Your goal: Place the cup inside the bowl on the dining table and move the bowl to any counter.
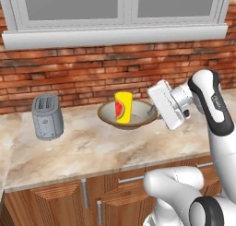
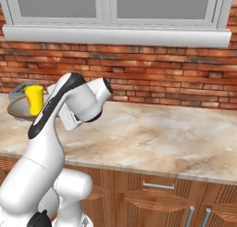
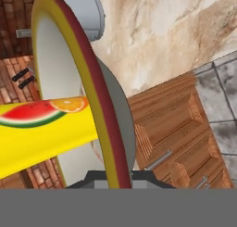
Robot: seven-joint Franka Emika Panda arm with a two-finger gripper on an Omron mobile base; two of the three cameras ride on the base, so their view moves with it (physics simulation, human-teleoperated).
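Note:
The wide tan-grey bowl (image 1: 138,120) with its brown rim is at the counter (image 1: 92,146) under the window, and the yellow cup (image 1: 123,107) with the watermelon mark stands upright inside it. My gripper (image 1: 154,112) is at the bowl's right side, shut on its rim. In the hand view the rim of the bowl (image 3: 88,82) runs down between my gripper (image 3: 118,179), with the cup (image 3: 41,133) lying across the left. From the right base view the cup (image 2: 34,99) and bowl (image 2: 18,109) show at far left behind my arm. The bowl is held up clear of the counter. The dining table is out of view.
A grey toaster (image 1: 47,116) stands on the counter left of the bowl. The red brick wall (image 1: 92,77) and window sill close off the back. Brown cabinets (image 1: 60,197) with silver handles sit below. The counter (image 2: 162,138) stretches wide to the right of my arm.

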